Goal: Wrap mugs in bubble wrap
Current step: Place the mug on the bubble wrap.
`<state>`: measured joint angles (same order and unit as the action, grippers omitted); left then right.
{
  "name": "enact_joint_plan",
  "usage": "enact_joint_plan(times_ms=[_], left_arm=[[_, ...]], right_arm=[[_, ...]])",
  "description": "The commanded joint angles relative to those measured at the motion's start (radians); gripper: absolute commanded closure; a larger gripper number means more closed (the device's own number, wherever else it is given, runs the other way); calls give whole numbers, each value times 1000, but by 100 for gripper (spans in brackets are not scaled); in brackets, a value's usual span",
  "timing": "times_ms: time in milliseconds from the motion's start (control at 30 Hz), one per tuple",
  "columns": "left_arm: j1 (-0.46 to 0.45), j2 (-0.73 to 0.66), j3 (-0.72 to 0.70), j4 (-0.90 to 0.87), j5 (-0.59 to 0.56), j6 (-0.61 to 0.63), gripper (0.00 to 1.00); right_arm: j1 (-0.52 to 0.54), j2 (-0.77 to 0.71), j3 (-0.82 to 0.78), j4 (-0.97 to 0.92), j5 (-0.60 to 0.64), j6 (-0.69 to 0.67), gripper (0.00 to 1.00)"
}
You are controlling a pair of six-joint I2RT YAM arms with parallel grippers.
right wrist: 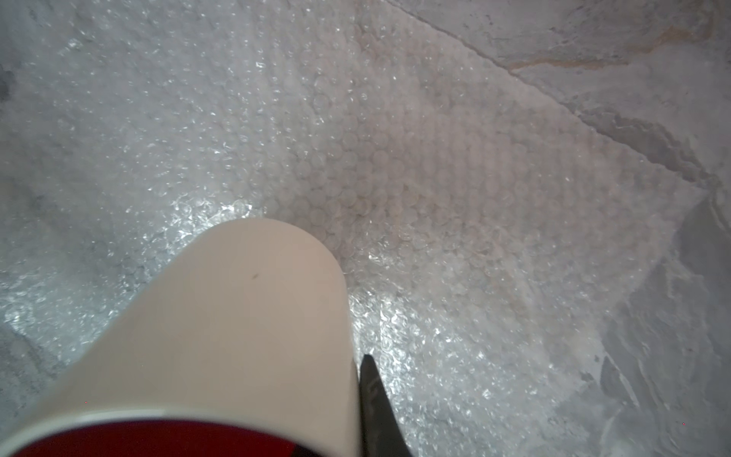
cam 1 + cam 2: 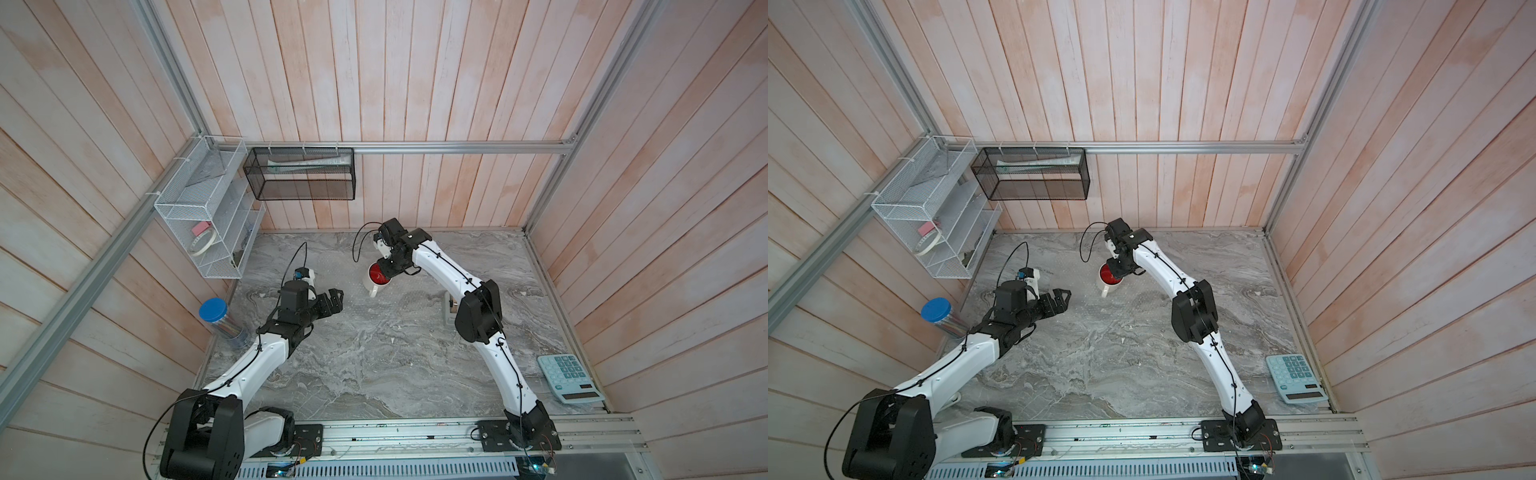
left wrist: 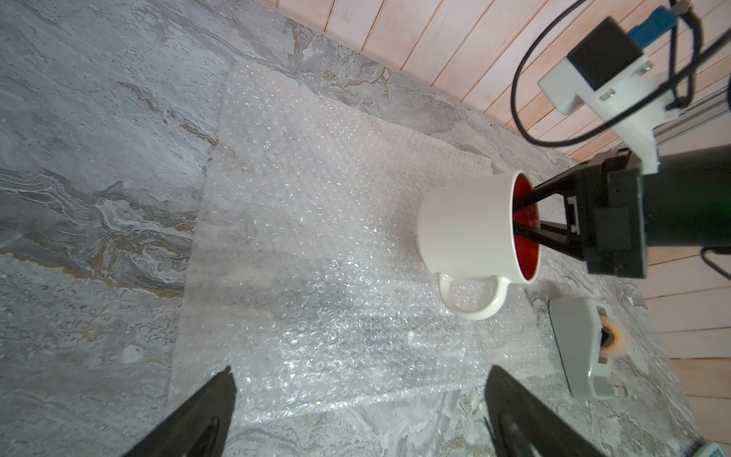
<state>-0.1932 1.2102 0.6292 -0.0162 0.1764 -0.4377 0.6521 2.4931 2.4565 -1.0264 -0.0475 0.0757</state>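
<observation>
Your right end effector (image 3: 519, 215) is clamped on the mug (image 3: 466, 225) by its rim, upright over the bubble wrap (image 3: 308, 245). The sheet lies flat, nothing folded. Your left end effector (image 3: 360, 372) hangs spread wide, empty. All the wrapping's ahead.

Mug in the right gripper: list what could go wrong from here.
1. The right gripper pinches only the wall of the mug, one finger inside; the glossy mug could slip or swing.
2. The tape dispenser sits near the handle; a swing could knock it.
3. The left gripper is open, holding nothing, so the bubble wrap could slide.
</observation>
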Motion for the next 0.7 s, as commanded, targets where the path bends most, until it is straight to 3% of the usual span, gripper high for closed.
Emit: enact_joint_plan(times_ms=[0, 200, 500, 667], left_arm=[[-5, 9, 6, -2, 9, 13, 0], [-5, 8, 4, -3, 9, 17, 0], [-5, 7, 4, -2, 7, 18, 0], [-5, 1, 8, -7, 7, 20, 0]], right_arm=[[0, 17, 23, 2, -17, 15, 100], [12, 44, 26, 15, 6, 27, 98], [12, 13, 33, 29, 7, 27, 61], [9, -59, 27, -2, 71, 33, 41]])
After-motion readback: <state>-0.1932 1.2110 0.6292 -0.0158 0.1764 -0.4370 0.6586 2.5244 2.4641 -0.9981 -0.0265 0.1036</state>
